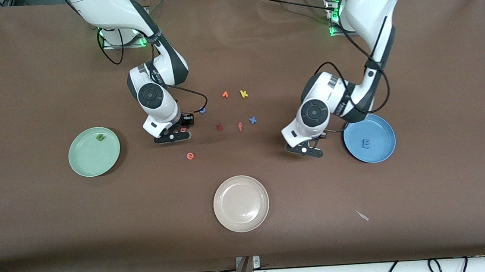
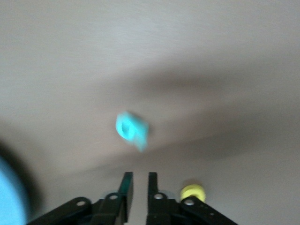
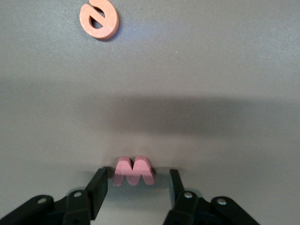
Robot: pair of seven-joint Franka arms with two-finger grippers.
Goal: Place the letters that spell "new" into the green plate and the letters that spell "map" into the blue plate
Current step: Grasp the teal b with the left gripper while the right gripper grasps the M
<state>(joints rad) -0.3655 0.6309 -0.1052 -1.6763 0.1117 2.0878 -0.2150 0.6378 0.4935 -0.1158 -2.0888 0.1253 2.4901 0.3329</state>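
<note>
Front view: pale mint-green round plate [image 1: 81, 164] lies toward the right arm's end from the beige-white round plate [image 1: 243, 222] and holds the green foam n [image 1: 100, 137]. Medium-blue round plate [image 1: 380, 129] lies toward the left arm's end from it and holds the periwinkle foam m [image 1: 366, 144]. Orange foam e [image 1: 190, 156] is farther from the camera than the beige-white plate. Both the right gripper [image 1: 177, 134] and the left gripper [image 1: 313, 151] are low over the table.

Left wrist view: left gripper [image 2: 139, 176] is partly open with nothing visible between the jaws. Teal foam p [image 2: 132, 130] lies loose ahead, the yellow foam a [image 2: 193, 192] beside one finger. Judgement: the pinch missed; reopen and re-approach.

Right wrist view: right gripper [image 3: 138, 174] has its jaws apart, straddling the salmon foam w [image 3: 133, 168] without touching it. Next: close, lift, carry to the green plate.
</note>
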